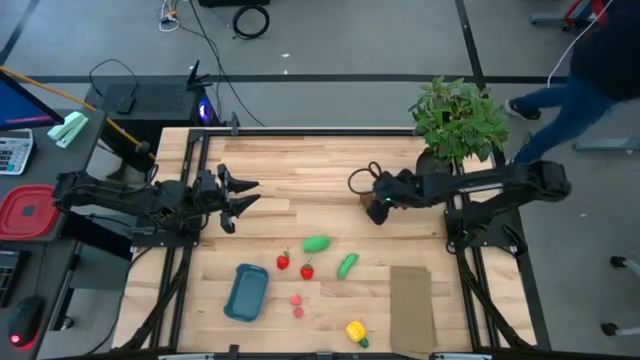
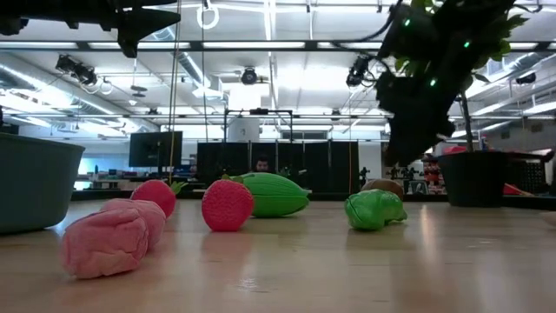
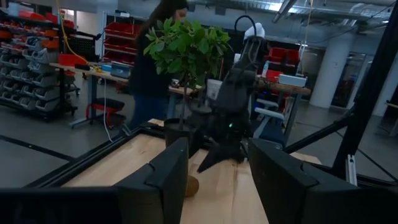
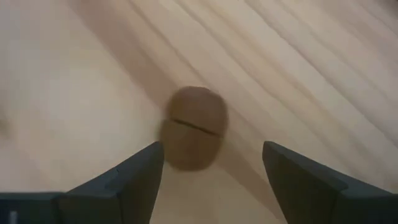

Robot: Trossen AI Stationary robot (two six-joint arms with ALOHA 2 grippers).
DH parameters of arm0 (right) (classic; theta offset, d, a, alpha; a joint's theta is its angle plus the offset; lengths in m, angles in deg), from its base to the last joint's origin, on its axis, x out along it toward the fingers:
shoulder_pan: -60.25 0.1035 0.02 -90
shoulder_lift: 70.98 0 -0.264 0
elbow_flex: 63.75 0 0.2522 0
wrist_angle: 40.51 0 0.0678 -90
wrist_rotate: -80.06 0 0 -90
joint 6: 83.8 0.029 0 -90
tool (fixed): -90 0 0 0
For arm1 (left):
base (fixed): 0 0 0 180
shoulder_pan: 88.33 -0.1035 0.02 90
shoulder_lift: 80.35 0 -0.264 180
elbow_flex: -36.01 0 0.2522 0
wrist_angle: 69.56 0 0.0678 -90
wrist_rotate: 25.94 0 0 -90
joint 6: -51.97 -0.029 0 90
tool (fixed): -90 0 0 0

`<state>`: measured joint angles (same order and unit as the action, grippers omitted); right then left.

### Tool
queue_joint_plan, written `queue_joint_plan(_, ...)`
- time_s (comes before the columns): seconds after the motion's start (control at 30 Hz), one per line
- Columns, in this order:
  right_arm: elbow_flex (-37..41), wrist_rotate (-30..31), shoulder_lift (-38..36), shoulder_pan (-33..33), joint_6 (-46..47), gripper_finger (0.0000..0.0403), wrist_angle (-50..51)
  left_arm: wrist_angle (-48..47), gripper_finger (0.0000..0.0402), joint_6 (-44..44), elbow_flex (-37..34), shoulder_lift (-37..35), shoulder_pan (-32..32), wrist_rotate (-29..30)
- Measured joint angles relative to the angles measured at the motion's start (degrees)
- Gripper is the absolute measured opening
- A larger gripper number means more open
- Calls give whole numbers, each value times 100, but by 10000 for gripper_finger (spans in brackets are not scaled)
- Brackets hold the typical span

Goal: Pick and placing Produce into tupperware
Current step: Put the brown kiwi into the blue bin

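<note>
My right gripper (image 1: pixel 378 210) is open and points down at the table's middle far part. In the right wrist view its fingers (image 4: pixel 140 171) stand on either side of the brown round piece (image 4: pixel 194 127), which lies on the wood below them, untouched. The other produce lies nearer: two green pieces (image 1: pixel 317 243) (image 1: pixel 347 265), two red ones (image 1: pixel 283 262) (image 1: pixel 307 270), pink ones (image 1: pixel 297 305) and a yellow one (image 1: pixel 356 331). The teal tupperware (image 1: pixel 246 292) sits near the left front. My left gripper (image 1: pixel 245 193) waits open at the table's left.
A potted plant (image 1: pixel 457 120) stands at the far right corner behind my right arm. A flat cardboard rectangle (image 1: pixel 410 310) lies at the near right. A red container (image 1: pixel 28 212) sits off the table on the left. A person (image 1: pixel 590 80) walks past beyond the right side.
</note>
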<state>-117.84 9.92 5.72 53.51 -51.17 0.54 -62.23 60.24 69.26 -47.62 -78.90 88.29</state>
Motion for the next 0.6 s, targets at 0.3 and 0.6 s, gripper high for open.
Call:
queue_joint_plan(0.3,-3,-90,410,-149,179,284,-566,-38,173,2,-1,0,0,0)
queue_joint_plan(0.6,-3,-372,267,-149,412,284,-652,-44,173,8,-2,0,3,0)
